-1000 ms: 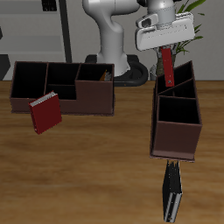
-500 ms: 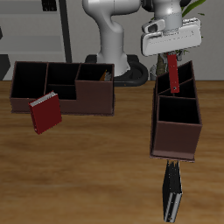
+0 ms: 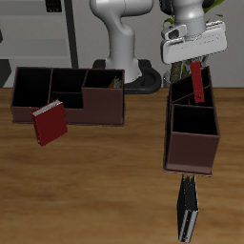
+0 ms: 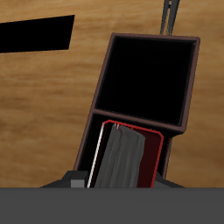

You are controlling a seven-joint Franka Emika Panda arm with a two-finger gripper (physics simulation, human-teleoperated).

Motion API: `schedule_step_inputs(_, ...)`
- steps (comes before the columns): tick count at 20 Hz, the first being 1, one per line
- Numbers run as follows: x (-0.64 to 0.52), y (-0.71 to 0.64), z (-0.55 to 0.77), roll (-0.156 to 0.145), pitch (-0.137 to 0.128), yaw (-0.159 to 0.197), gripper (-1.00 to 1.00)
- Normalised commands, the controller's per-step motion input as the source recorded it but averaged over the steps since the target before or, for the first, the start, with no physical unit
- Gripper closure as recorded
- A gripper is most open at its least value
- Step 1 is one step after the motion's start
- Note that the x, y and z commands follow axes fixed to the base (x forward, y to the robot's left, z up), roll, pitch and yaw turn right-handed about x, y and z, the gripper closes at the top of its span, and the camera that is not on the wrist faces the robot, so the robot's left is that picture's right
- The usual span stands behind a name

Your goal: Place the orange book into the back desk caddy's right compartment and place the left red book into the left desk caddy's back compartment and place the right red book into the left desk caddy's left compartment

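From outside, the gripper (image 3: pixel 197 63) hangs above the far end of the left desk caddy (image 3: pixel 193 129), clamped on the left red book (image 3: pixel 198 84), which hangs upright with its lower edge level with the caddy's tall slanted far walls. Whether that edge is already inside the back compartment is hard to judge from this angle. The wrist view looks straight down instead: the book (image 4: pixel 131 157) appears end-on between the jaws, grey pages and a red cover edge, directly over a compartment of the caddy (image 4: pixel 140 96), with another dark section beyond it.

Only the outside view shows the rest. The right red book (image 3: pixel 49 123) stands upright in front of the back desk caddy (image 3: pixel 67 95). The orange book (image 3: pixel 116 82) seems to peek from that caddy's right compartment (image 3: pixel 103 91). A dark book (image 3: pixel 188 210) lies on the table (image 3: pixel 105 181) just in front of the left desk caddy
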Motion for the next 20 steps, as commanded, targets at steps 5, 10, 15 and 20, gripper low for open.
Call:
schedule_step_inputs(5, 0.01, 0.16, 0.01, 0.038, -0.04, 0.023, 1.0)
schedule_step_inputs(10, 0.05, 0.06, 0.0, 0.008, 0.002, -0.024, 1.0)
schedule_step_inputs(15, 0.09, -0.02, -0.09, 0.0, 0.013, -0.01, 1.0)
schedule_step_inputs(20, 0.05, -0.04, -0.18, 0.002, 0.045, -0.034, 1.0)
